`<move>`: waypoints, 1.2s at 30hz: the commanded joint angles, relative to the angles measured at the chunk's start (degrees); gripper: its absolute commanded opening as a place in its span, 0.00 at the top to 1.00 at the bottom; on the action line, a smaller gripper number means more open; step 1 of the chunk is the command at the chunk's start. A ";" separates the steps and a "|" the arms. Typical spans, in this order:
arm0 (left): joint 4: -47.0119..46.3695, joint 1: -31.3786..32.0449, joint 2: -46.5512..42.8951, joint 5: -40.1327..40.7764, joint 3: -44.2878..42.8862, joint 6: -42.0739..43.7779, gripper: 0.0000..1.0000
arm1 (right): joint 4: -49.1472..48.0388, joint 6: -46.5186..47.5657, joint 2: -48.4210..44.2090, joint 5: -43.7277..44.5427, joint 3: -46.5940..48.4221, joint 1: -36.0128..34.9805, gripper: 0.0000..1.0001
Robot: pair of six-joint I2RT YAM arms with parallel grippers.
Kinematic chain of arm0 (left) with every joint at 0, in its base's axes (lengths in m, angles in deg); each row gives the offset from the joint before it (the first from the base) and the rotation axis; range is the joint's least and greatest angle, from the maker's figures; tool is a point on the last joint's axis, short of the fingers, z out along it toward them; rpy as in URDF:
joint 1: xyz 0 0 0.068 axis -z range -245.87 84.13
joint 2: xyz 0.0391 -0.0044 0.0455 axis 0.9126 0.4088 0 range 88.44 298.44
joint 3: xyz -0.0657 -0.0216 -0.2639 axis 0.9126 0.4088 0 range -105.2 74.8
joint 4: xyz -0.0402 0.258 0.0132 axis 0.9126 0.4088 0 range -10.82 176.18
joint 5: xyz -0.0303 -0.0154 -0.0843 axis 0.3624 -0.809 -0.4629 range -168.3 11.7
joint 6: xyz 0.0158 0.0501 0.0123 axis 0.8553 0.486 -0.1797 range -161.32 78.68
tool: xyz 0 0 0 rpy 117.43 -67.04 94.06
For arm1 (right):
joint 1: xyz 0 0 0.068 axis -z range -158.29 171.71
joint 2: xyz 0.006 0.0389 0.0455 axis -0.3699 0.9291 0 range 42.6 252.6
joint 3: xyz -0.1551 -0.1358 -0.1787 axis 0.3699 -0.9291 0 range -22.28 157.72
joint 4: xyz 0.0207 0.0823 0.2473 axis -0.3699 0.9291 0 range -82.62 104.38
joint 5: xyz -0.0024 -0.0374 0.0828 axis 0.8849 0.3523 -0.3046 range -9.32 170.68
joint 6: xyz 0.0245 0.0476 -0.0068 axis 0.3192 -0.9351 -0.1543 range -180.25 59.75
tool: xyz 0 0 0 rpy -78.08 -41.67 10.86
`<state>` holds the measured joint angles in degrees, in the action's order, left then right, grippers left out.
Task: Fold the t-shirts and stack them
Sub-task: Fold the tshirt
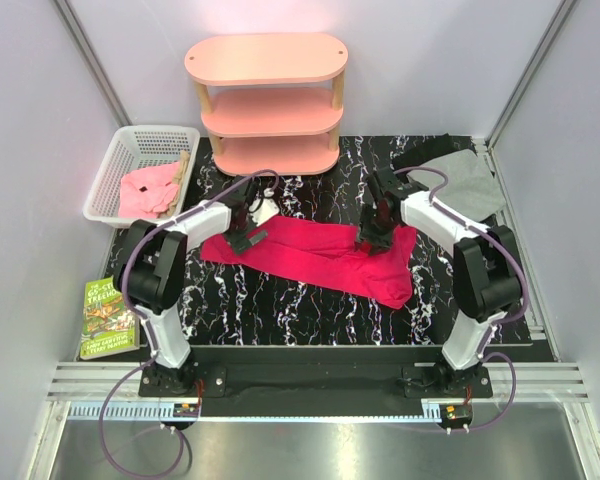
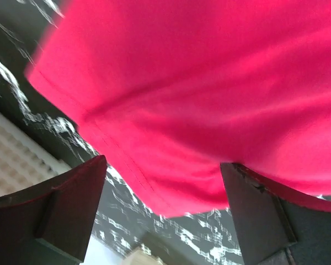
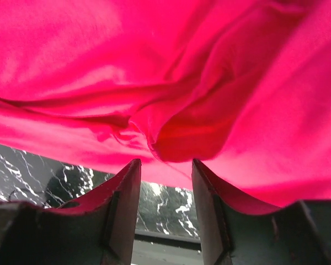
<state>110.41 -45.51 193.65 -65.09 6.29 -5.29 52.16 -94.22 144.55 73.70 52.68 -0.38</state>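
Progress early — red t-shirt mid-worktop, folding unfinished; grey t-shirt folded, far right corner. I read left gripper wide open, right gripper narrowly parted — both empty.

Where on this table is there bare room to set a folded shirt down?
Widest bare patch: the marbled mat strip between the red t-shirt and the near edge. A smaller gap lies between the pink shelf and that shirt. The far right corner is taken by the grey t-shirt, the left side by the basket.

t-shirt centre | second t-shirt back-right | shelf behind | basket left | book front-left
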 commanded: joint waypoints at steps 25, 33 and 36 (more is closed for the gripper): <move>-3.27 -0.32 -5.27 1.99 7.51 2.64 0.12 | 3.03 8.32 15.21 12.69 31.11 1.52 0.43; -0.65 -0.23 -11.33 1.47 9.10 2.20 0.12 | 0.85 -0.03 -6.05 3.30 13.05 1.43 0.49; 2.33 0.12 -14.58 0.41 7.09 1.76 0.11 | -1.26 -1.44 -8.87 4.52 1.71 1.52 0.51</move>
<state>109.66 -45.53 184.86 -63.97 15.43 -3.41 51.96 -91.84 139.07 79.84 64.79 1.04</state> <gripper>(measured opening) 0.882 0.496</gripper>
